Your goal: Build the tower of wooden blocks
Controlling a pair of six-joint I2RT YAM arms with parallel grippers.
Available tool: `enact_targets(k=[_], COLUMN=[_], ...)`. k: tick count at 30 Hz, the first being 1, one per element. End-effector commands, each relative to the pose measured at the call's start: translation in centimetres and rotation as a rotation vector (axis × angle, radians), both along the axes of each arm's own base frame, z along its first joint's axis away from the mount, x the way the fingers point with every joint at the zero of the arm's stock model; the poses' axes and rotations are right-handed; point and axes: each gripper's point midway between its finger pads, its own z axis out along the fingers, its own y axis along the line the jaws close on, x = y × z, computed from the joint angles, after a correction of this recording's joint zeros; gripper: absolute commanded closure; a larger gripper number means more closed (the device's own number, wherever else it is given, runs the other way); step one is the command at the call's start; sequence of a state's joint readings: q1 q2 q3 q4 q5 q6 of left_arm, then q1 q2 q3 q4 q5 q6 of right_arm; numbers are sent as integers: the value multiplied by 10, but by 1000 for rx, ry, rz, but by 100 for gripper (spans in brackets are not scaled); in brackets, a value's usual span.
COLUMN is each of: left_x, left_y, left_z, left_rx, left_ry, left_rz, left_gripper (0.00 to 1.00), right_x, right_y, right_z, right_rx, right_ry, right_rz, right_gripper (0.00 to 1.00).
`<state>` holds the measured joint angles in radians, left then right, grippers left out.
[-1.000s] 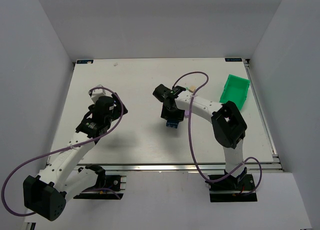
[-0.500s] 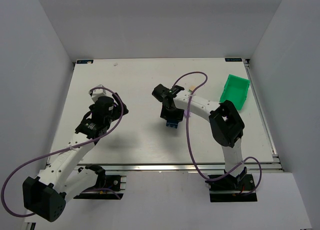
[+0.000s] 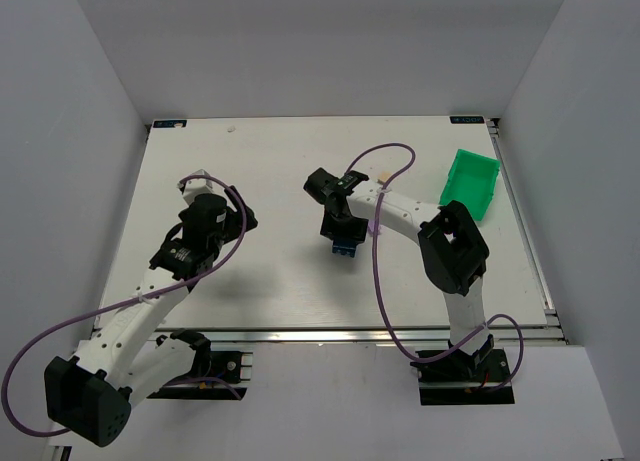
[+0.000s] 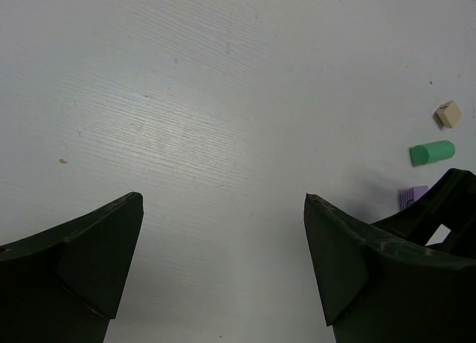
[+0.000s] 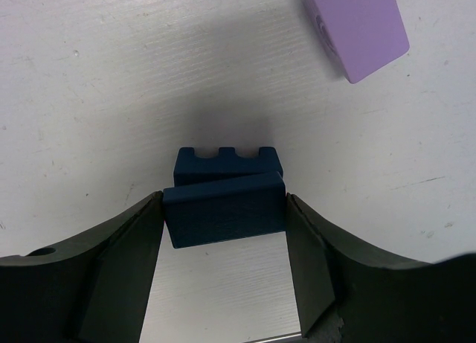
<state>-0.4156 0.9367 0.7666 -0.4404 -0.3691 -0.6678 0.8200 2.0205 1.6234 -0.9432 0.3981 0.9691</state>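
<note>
My right gripper [image 5: 224, 222] is shut on a dark blue rectangular block [image 5: 225, 207], a finger pressed against each end. Directly beyond it a second dark blue block [image 5: 227, 163] with a notched edge lies on the table. The top view shows this pair [image 3: 346, 248] at the table's middle under the right gripper [image 3: 344, 237]. A lilac block [image 5: 357, 27] lies apart at the upper right. My left gripper [image 4: 223, 209] is open over bare table. To its right lie a cream block [image 4: 448, 114], a mint green cylinder [image 4: 432, 152] and the lilac block [image 4: 413, 197].
A bright green plastic bin [image 3: 470, 184] stands at the back right of the table [image 3: 260, 171]. The right arm's purple cable [image 3: 378, 271] loops over the middle. The left arm [image 3: 200, 226] hovers over the left half.
The right gripper with the blue block has hardly moved. The left arm has barely moved.
</note>
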Motion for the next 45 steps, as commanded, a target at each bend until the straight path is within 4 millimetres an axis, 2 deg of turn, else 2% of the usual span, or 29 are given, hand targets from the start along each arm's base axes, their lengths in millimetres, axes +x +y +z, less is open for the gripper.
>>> enact_targets(k=[1, 38, 45], left_x=[-1, -2, -2], left_y=[-3, -9, -10], left_z=[5, 9, 9], left_rx=[-8, -25, -23], left_ry=[-24, -41, -38], left_rz=[-21, -59, -59], left_gripper=[2, 2, 2], right_x=[3, 3, 5], right_y=[-2, -10, -9], right_z=[2, -10, -5], right_rx=[-9, -38, -31], right_ry=[-17, 7, -5], right_rz=[-36, -31, -29], right_gripper=[64, 49, 39])
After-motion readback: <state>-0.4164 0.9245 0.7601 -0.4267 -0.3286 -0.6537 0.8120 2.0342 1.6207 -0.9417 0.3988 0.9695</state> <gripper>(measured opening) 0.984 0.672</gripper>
